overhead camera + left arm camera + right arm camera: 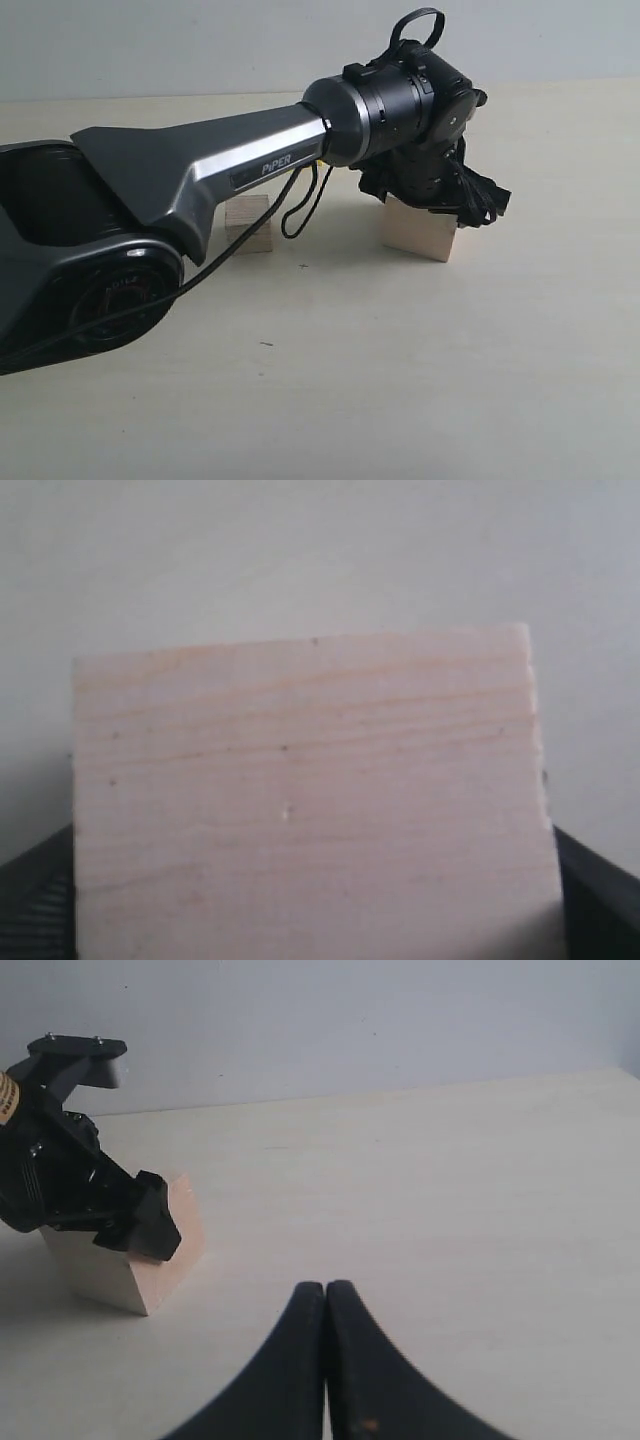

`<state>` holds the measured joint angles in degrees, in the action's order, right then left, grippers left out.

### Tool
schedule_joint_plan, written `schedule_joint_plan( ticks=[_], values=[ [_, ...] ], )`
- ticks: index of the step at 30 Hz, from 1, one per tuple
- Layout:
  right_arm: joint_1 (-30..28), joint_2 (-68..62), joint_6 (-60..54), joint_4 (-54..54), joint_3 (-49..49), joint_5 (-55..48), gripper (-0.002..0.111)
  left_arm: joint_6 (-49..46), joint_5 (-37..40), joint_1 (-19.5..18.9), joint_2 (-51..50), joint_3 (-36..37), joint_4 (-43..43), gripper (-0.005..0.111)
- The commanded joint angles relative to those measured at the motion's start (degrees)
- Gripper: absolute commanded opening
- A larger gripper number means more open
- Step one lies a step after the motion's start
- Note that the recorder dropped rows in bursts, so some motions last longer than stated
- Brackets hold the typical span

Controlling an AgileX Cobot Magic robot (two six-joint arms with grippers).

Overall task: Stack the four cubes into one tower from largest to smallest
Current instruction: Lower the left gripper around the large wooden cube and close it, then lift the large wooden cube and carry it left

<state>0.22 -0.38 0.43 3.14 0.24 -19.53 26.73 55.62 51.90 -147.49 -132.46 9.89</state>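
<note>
The large pale wood cube point(418, 232) rests on the table right of centre. My left gripper point(425, 203) reaches across from the left and is shut on it from above. In the left wrist view the large cube point(310, 800) fills the space between the dark fingers point(35, 900). A smaller pale wood cube point(250, 226) sits to the left, crossed by the left arm's cable. My right gripper point(326, 1292) is shut and empty, well above bare table, facing the large cube point(150, 1260) and the left gripper point(95, 1210). A sliver of the yellow cube shows under the left arm, and the smallest cube is out of view.
The left arm's grey link point(200, 170) and base joint point(90, 290) cover the left part of the exterior view. A black cable point(300, 205) hangs under the arm near the smaller cube. The pale table point(400, 380) stretches in front.
</note>
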Motion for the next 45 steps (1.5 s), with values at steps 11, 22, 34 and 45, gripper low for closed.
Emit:
schedule_joint_plan(
  ticks=[11, 22, 34, 45],
  values=[
    [-0.40, 0.38, -0.43, -0.31, -0.24, 0.34, 0.000, -2.32, 5.52, 0.00, 7.70, -0.50, 4.89, 0.002],
    [-0.40, 0.38, -0.43, -0.31, -0.24, 0.34, 0.000, 4.17, 10.67, -0.23, 9.70, -0.50, 11.45, 0.002],
    [-0.40, 0.38, -0.43, -0.31, -0.24, 0.34, 0.000, 4.88, 14.34, -9.69, 15.10, 0.27, 12.88, 0.002],
    [-0.40, 0.38, -0.43, -0.31, -0.24, 0.34, 0.000, 4.16, 11.29, -20.06, 29.50, 23.68, 13.33, 0.000]
  ],
)
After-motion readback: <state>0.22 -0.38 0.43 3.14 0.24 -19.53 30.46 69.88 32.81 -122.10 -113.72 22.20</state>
